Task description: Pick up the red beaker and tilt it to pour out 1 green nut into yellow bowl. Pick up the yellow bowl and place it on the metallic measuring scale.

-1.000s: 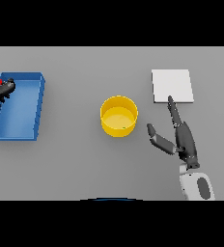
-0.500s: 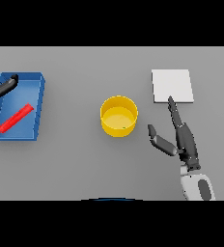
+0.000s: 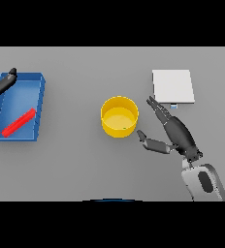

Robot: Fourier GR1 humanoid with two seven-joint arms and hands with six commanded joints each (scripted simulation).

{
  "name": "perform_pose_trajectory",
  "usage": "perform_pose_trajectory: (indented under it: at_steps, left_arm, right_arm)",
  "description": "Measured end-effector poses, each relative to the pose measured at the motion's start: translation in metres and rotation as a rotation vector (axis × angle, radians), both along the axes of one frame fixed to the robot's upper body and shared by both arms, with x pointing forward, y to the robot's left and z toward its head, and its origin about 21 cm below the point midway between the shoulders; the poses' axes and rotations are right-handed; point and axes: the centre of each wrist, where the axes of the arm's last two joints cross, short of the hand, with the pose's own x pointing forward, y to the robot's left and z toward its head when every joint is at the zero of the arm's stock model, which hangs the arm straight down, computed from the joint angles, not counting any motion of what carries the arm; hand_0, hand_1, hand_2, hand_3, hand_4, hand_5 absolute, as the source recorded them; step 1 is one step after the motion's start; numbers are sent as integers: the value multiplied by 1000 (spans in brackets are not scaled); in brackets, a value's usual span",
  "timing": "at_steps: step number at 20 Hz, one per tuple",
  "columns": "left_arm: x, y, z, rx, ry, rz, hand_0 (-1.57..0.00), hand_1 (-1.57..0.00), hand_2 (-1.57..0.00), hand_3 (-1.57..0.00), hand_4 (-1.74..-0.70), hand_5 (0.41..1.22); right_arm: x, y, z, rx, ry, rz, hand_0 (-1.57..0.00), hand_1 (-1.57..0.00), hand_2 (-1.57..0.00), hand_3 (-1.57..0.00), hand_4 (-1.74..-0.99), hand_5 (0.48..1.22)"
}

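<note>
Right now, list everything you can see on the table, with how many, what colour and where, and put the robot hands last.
yellow bowl: one, yellow, upright at the table's centre.
blue tray: one, blue, at the left edge of the table.
red beaker: one, red, lying on its side inside the blue tray.
measuring scale: one, pale grey square, upper right, behind the right robot hand.
left robot hand: one, dark, over the tray's far left corner, holding nothing.
right robot hand: one, dark, open, just right of the bowl.

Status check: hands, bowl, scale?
Right robot hand open beside yellow bowl, not touching. Left robot hand open over blue tray; red beaker lies inside. Scale bare.
</note>
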Motion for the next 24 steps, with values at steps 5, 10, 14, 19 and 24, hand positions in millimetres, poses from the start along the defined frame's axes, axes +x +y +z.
perform_pose_trajectory:
  at_steps: [5,10,14,19,24]
  left_arm:
    - [0,1,-6,-24,-7,-20,-3,-2,-2,-2,-715,669]
    - [-1,-1,-2,-26,7,-20,0,0,0,0,-716,682]
    - [-3,2,-7,-44,-2,-16,0,1,1,1,-722,687]
    - [-5,7,-5,-48,-14,-17,1,1,1,1,-724,687]
    - [-4,7,-4,-54,-8,-15,1,1,1,1,-717,684]
  right_arm:
    - [28,18,24,-436,-103,263,1,1,1,1,-1232,702]
    - [52,43,36,-701,-135,445,1,1,1,1,-1211,704]
    - [66,58,32,-826,-111,558,1,1,1,1,-1223,705]
    - [79,74,23,-949,-76,600,1,1,1,1,-1239,705]
    - [91,88,18,-1047,-29,632,1,1,1,1,-1275,735]
